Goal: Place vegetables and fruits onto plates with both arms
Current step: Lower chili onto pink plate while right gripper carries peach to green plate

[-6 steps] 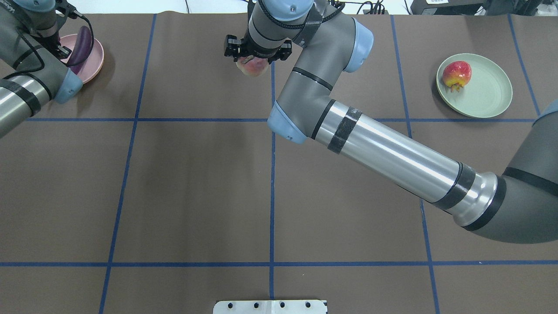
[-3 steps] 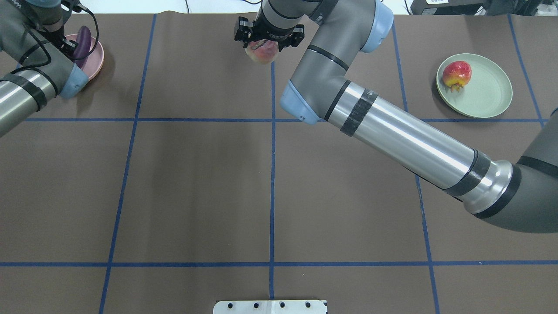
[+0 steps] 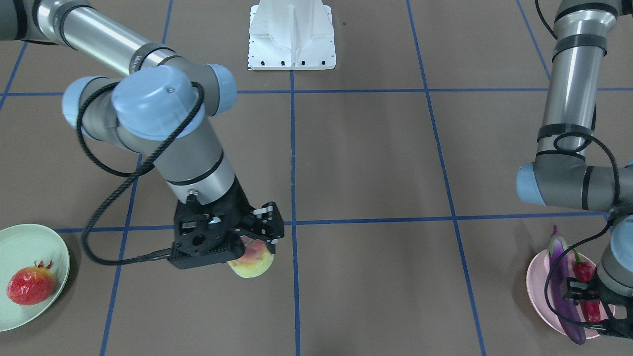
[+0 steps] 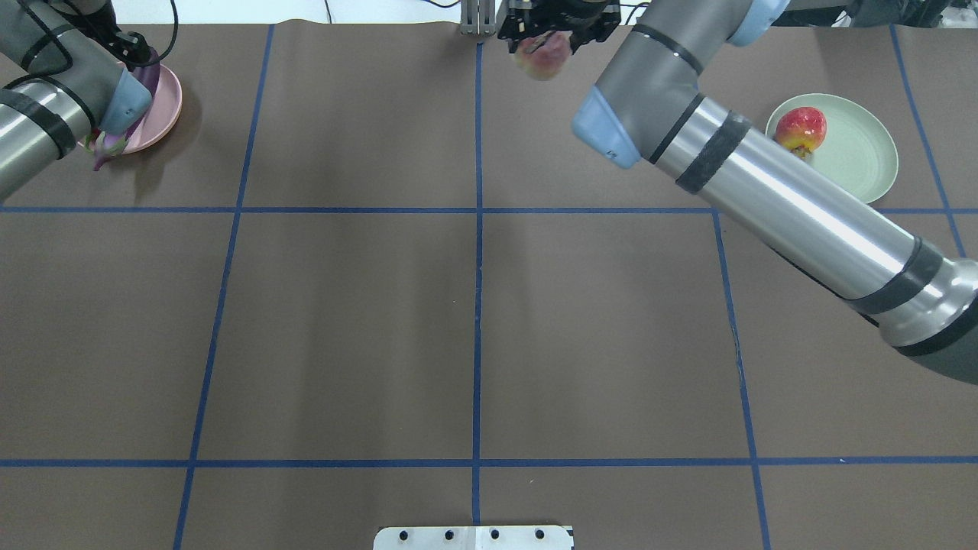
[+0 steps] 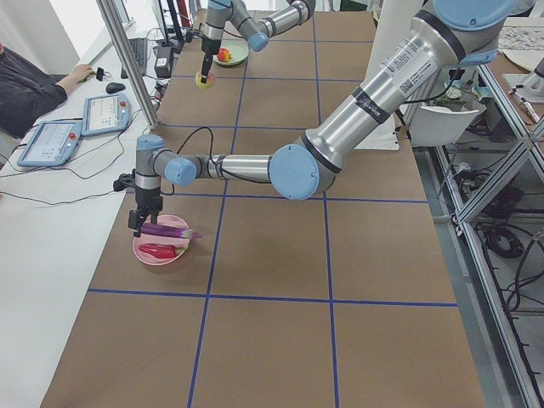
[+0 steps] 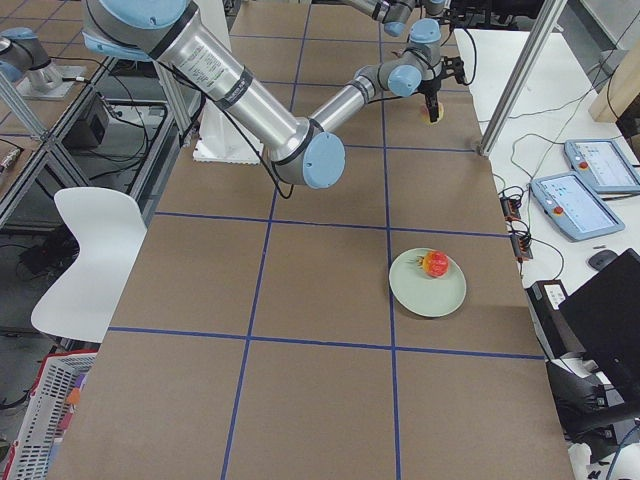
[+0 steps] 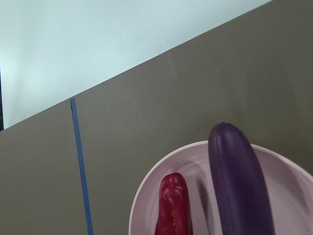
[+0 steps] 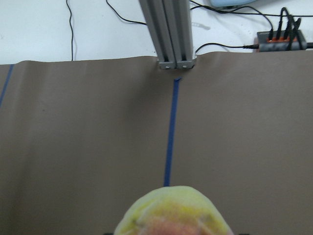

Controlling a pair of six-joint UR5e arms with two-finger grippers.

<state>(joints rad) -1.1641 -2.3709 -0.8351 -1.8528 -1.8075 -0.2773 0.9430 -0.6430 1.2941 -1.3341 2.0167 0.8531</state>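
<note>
Item: peach [image 3: 254,264], pink and yellow-green, clamped between the jaws of the right gripper [image 3: 247,247], hanging clear of the table near its far edge, well apart from the mint green plate [image 4: 863,164] bearing the red-orange fruit [image 4: 801,130]. Handling, as judged: light, round, smooth, apt to slip or roll, so best held across its widest girth. Left gripper [image 5: 136,225] stands over the pink plate [image 3: 536,282] with eggplant [image 3: 561,287] and chili [image 3: 583,272]; its jaws are open, though how wide cannot be told.

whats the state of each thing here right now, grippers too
peach: gripped, lifted off the table
right gripper: shut on peach
red fruit: lying on green plate
eggplant: lying across pink plate, ends overhanging the rim
chili: lying in pink plate beside eggplant
left gripper: low over pink plate; open, how wide unclear
</note>
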